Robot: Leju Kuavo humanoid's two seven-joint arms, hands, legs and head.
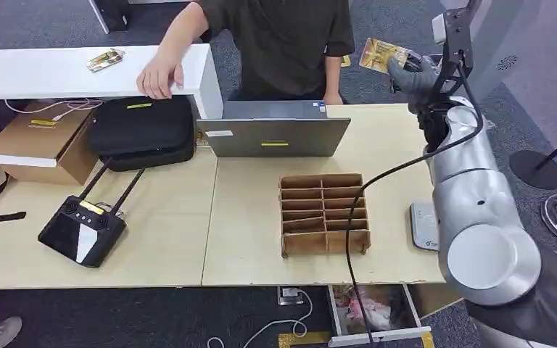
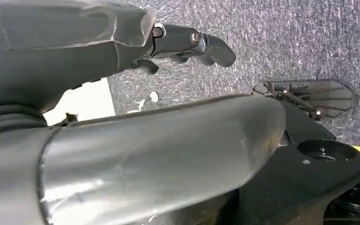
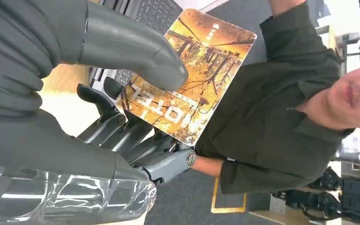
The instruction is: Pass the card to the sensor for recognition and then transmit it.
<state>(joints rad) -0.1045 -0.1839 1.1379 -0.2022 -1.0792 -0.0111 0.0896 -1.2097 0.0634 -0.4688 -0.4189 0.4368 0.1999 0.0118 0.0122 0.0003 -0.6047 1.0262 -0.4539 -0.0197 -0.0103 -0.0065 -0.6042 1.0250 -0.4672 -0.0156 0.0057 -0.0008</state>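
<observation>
Right hand (image 3: 122, 117) pinches card (image 3: 192, 75) (orange, "HOTEL" print) under thumb, raised beyond table (image 1: 392, 138), near person (image 1: 283, 36). Left hand (image 2: 187, 44) hangs, fingers curled, holding nothing.

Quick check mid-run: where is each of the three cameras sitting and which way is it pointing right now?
Head view: high on the body, facing forward and down at the table; right arm raised, right hand holding the card.
Left wrist view: behind the left hand, looking down at the carpet.
Right wrist view: behind the right hand, facing the person.
Shared: head and right wrist views both show card and person.
</observation>
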